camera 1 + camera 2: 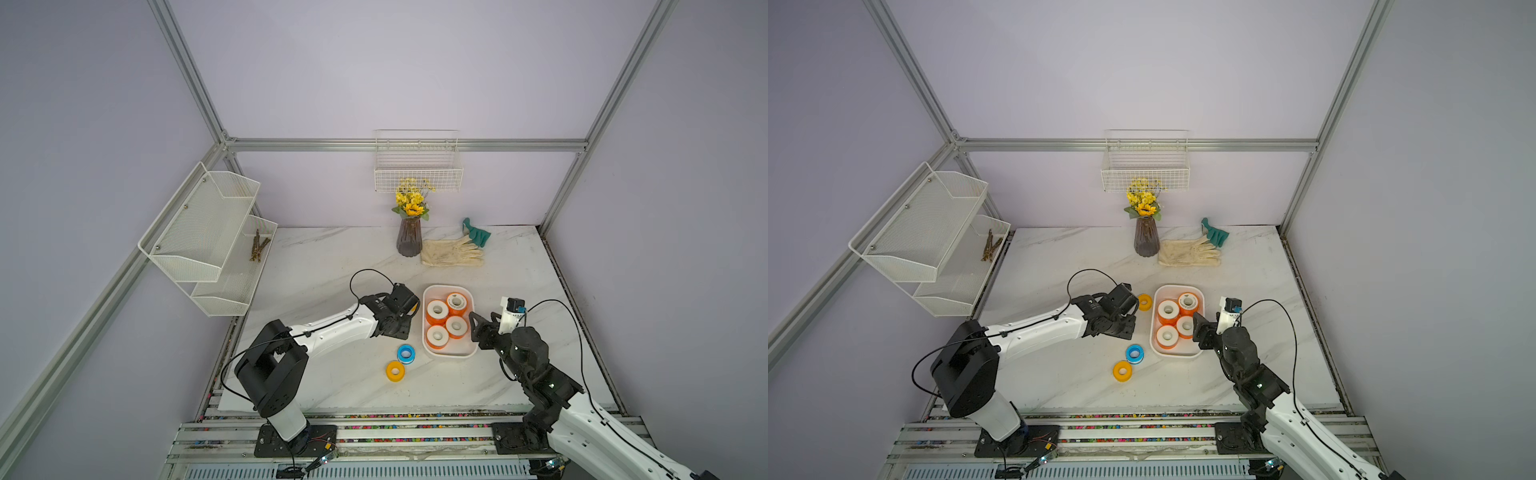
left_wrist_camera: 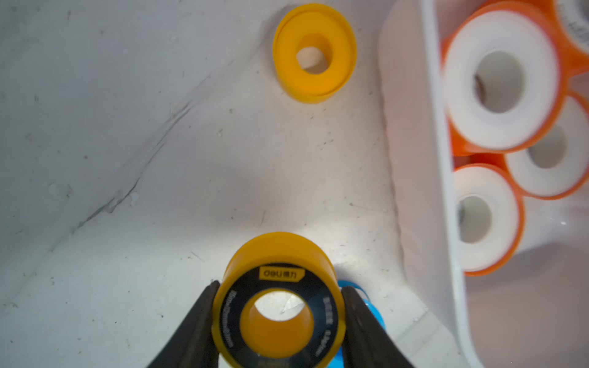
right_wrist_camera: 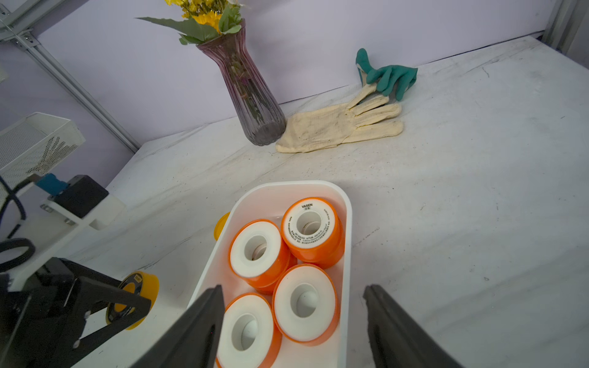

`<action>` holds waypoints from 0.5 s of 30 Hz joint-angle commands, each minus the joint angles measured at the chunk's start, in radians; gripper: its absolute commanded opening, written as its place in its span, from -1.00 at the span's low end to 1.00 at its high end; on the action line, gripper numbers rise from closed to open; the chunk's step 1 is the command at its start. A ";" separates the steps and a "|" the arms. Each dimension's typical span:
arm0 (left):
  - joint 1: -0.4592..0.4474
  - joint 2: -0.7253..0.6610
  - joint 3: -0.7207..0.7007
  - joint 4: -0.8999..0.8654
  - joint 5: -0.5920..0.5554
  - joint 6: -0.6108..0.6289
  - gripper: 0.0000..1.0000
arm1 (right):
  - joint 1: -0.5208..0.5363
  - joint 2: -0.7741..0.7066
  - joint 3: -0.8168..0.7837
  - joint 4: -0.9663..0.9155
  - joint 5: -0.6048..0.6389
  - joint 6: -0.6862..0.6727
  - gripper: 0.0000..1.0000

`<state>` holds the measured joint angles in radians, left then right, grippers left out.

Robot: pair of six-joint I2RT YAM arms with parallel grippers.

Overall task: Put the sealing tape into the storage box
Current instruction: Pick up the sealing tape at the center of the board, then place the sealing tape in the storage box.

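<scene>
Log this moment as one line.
left hand: gripping black-yellow spool | right hand: open, empty | storage box: orange spools inside | blue spool outside

Showed shallow white storage box (image 3: 287, 191) with four orange, white-faced spools (image 1: 437, 311) faces up inside, black-yellow spool (image 2: 279, 255) pinched on edge outside its wall, blue-white spool (image 1: 405, 353) and yellow spool (image 1: 395, 370) flat, close together, second yellow spool (image 1: 1144, 302) just beside box.

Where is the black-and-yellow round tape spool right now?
In the left wrist view the black-and-yellow spool is gripped by the left hand, on the left side of the shallow white plastic storage box, next to the blue-and-white round spool.
</scene>
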<state>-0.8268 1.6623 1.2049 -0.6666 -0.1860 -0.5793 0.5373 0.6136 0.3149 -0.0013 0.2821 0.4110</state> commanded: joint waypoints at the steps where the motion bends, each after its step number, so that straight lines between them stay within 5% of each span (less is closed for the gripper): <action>1: -0.052 0.008 0.120 -0.050 0.007 0.046 0.00 | 0.001 -0.023 -0.016 -0.049 0.087 0.050 0.50; 15: -0.189 0.394 0.615 -0.152 0.085 0.119 -0.01 | -0.002 -0.030 -0.010 -0.111 0.182 0.111 0.51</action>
<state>-1.0115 2.0258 1.7493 -0.7887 -0.1272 -0.4892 0.5373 0.5827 0.3061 -0.0834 0.4313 0.5018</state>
